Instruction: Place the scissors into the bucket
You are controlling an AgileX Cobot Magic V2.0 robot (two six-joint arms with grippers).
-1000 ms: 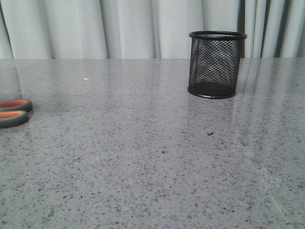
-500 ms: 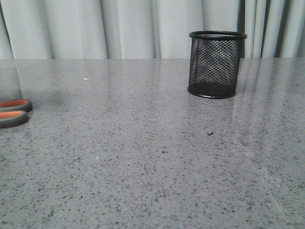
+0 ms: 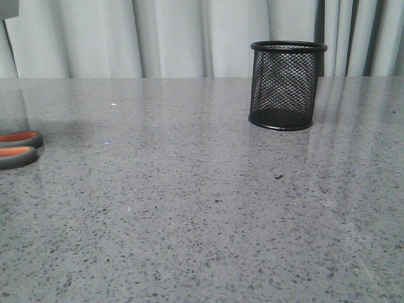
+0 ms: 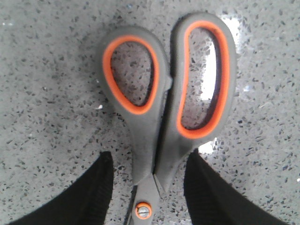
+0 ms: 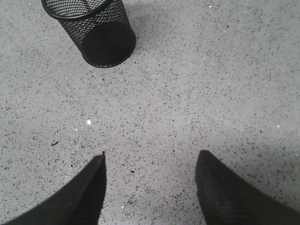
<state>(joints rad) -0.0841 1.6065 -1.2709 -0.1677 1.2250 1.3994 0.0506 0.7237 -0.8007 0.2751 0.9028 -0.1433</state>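
Observation:
The scissors (image 3: 16, 148) lie flat at the table's far left edge, and only their grey, orange-lined loop handles show in the front view. In the left wrist view the scissors (image 4: 164, 93) fill the frame, with the orange pivot screw low down. My left gripper (image 4: 150, 155) is open, one black finger (image 4: 89, 192) on each side of the scissors' neck, with bare table showing in both gaps. The bucket (image 3: 287, 85), a black mesh cup, stands upright at the back right. My right gripper (image 5: 152, 157) is open over bare table, well short of the bucket (image 5: 93, 33).
The grey speckled table (image 3: 202, 208) runs back to pale curtains (image 3: 177, 38). A small dark speck (image 3: 278, 176) lies in front of the bucket. A grey corner of something (image 3: 7, 6) shows at the front view's top left.
A grey shape has come into the top left corner of the front view. The scissors and the bucket have not moved.

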